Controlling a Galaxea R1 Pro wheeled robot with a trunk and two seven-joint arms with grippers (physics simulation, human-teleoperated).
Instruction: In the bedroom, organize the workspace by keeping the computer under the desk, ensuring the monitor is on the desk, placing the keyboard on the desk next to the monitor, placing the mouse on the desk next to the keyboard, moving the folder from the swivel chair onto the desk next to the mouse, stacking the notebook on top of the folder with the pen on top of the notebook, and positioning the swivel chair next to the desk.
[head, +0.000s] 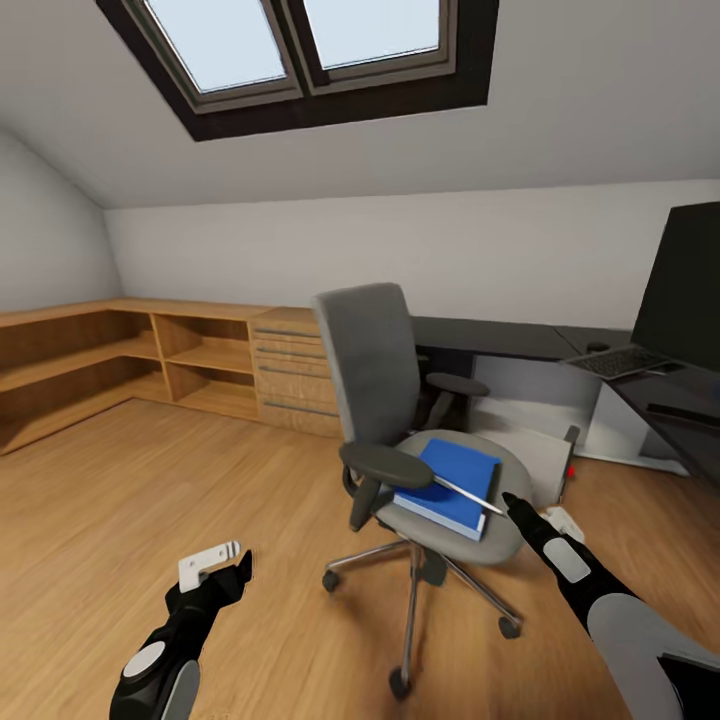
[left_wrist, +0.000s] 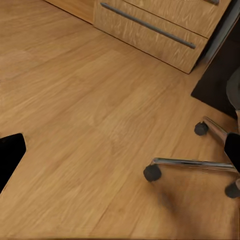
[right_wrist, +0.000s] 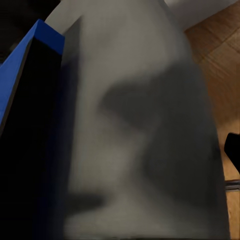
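Note:
The grey swivel chair (head: 375, 380) stands in mid-room on the wooden floor, away from the black desk (head: 500, 338). The blue folder (head: 450, 482) lies flat on its seat, with a thin silver pen (head: 468, 495) across its top. My right gripper (head: 515, 503) is open at the seat's front right, its tips right at the pen's end. The right wrist view has the folder's edge (right_wrist: 30, 65) beside the grey seat (right_wrist: 150, 125). My left gripper (head: 228, 578) hangs open, low over the floor left of the chair. The monitor (head: 690, 290) and keyboard (head: 622, 361) are on the desk. The notebook is out of view.
A low wooden shelf unit with drawers (head: 285, 375) runs along the back wall. A light grey box (head: 535, 455) sits on the floor under the desk. The chair's chrome base and casters (left_wrist: 152, 172) spread over the floor. Open wooden floor lies to the left.

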